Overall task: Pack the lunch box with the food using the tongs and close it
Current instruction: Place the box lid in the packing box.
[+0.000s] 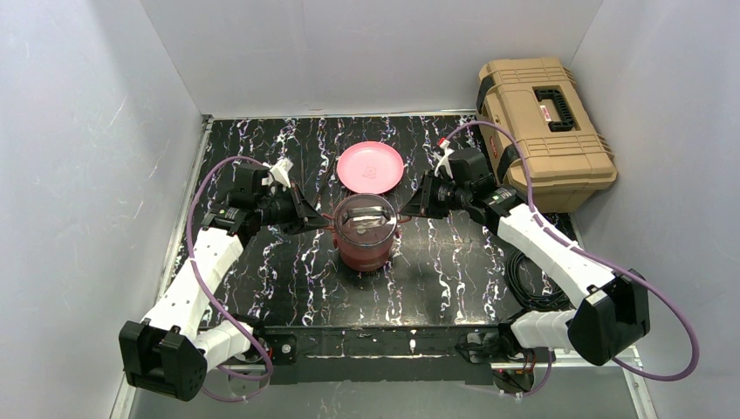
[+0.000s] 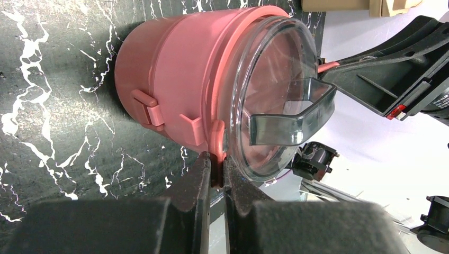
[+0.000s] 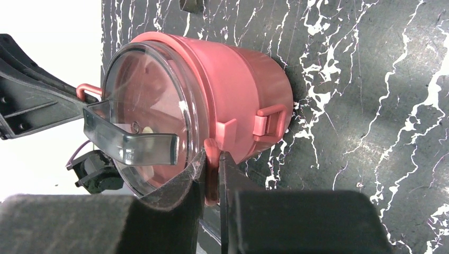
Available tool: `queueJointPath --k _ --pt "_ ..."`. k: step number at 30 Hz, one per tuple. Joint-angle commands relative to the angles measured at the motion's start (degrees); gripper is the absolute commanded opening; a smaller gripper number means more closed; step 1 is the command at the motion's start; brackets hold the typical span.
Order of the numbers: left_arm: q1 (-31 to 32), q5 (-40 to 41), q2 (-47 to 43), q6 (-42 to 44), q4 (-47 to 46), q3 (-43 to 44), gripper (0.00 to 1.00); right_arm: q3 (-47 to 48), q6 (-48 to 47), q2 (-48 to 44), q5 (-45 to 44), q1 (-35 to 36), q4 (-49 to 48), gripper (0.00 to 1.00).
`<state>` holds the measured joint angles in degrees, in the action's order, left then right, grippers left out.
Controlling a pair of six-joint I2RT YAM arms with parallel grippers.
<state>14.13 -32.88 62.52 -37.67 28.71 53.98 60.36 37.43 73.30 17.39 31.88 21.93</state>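
The salmon pink lunch box (image 1: 365, 240) stands stacked at the table's middle, under a clear top lid (image 2: 275, 79) with a dark handle (image 3: 129, 142). My left gripper (image 2: 216, 164) is at its left side, shut on a pink latch loop (image 2: 216, 142) at the lid's rim. My right gripper (image 3: 212, 161) is at the opposite side, shut on the matching latch loop (image 3: 210, 151). In the top view the left gripper (image 1: 325, 220) and right gripper (image 1: 406, 209) flank the box. The slim dark tongs (image 1: 329, 181) lie by the plate's left edge. The food is hidden.
A bare pink plate (image 1: 370, 167) lies just behind the lunch box. A large tan toolbox (image 1: 541, 131) stands at the back right. Black cable coils (image 1: 532, 279) lie by the table's right edge. White walls enclose the table on three sides.
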Motion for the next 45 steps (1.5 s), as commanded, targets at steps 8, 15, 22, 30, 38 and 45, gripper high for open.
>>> queueJointPath --k 8,15,22,30,38,45 --pt "0.4 4.5 0.4 2.6 2.1 1.3 0.00 -0.5 2.4 -1.5 -0.5 -0.1 -4.1 0.13" --pt "0.4 5.8 0.3 3.1 2.5 2.2 0.00 -0.7 2.5 -0.7 -1.0 -0.1 -4.3 0.12" --pt "0.3 5.6 1.2 3.3 2.5 1.9 0.00 -1.8 2.2 -0.3 -1.8 -0.1 -4.1 0.12" --pt "0.4 6.4 1.8 3.6 2.6 1.7 0.00 -2.3 1.1 0.0 -3.7 -0.1 -3.0 0.12" --pt "0.4 8.2 3.3 5.0 3.7 2.1 0.00 -2.6 0.5 0.5 -4.8 -0.1 -3.2 0.14" --pt "0.4 11.1 3.5 6.2 5.8 1.2 0.00 -3.1 -0.2 0.6 -6.4 -0.1 -2.2 0.18"
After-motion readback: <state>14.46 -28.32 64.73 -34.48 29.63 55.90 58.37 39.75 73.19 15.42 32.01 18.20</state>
